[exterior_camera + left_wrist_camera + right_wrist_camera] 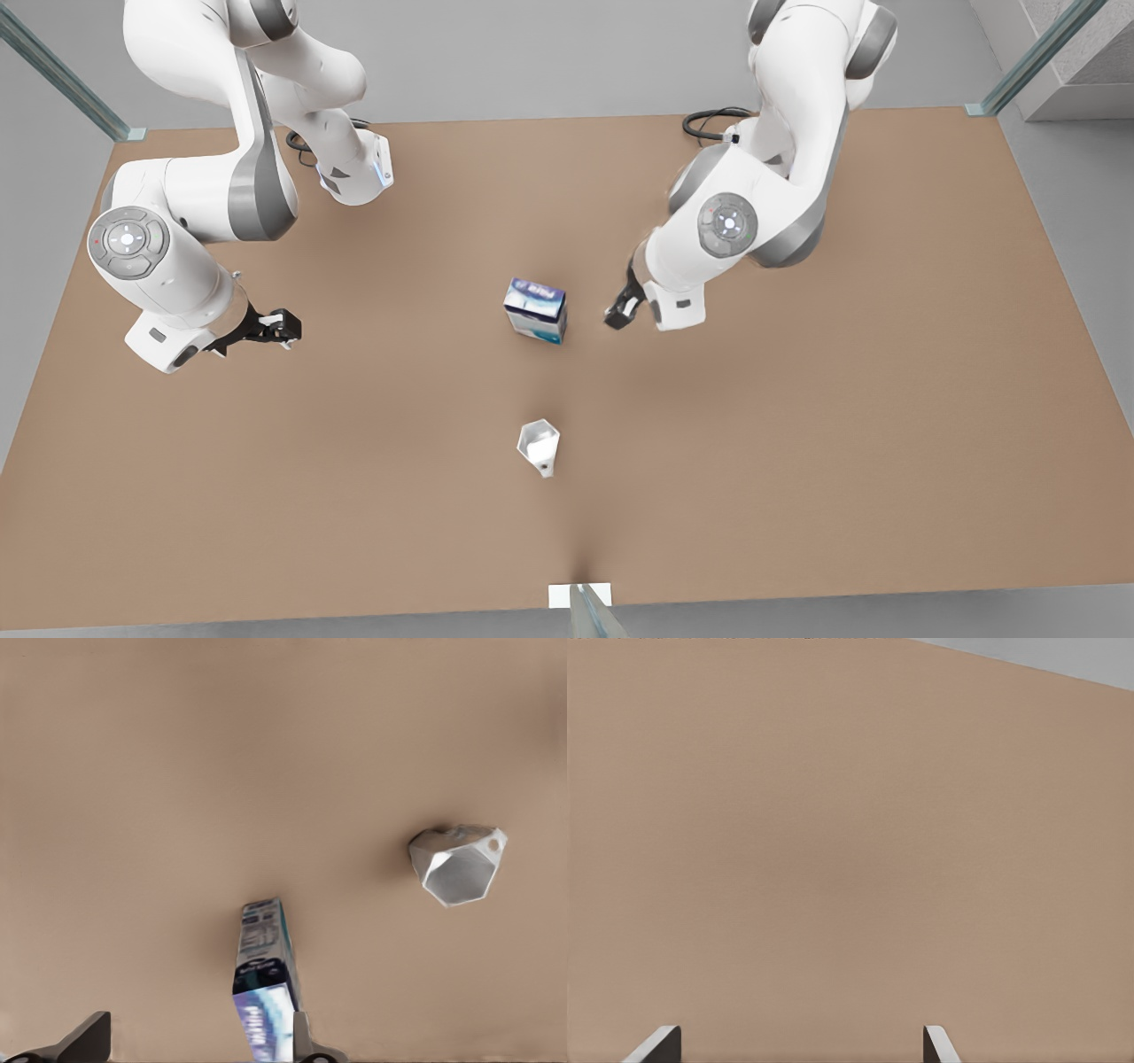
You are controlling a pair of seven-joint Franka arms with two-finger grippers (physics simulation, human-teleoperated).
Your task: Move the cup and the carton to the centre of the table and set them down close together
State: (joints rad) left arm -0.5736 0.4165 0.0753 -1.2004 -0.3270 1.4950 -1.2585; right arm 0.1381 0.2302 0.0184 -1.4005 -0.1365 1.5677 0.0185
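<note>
The carton stands upright near the middle of the brown table, dark blue top up. The cup, white and faceted, stands apart from it, nearer the table's front edge, its hexagonal mouth facing up. My left gripper is on the front view's right, just beside the carton, open and holding nothing. In the left wrist view the carton rises close to one of the fingers, with the cup farther off. My right gripper hangs open over bare table at the front view's left, well away from both.
Two white arm bases are mounted at the table's back edge, with a black cable beside one. A white marker sits at the front edge. In the right wrist view, open fingers hover above plain tabletop.
</note>
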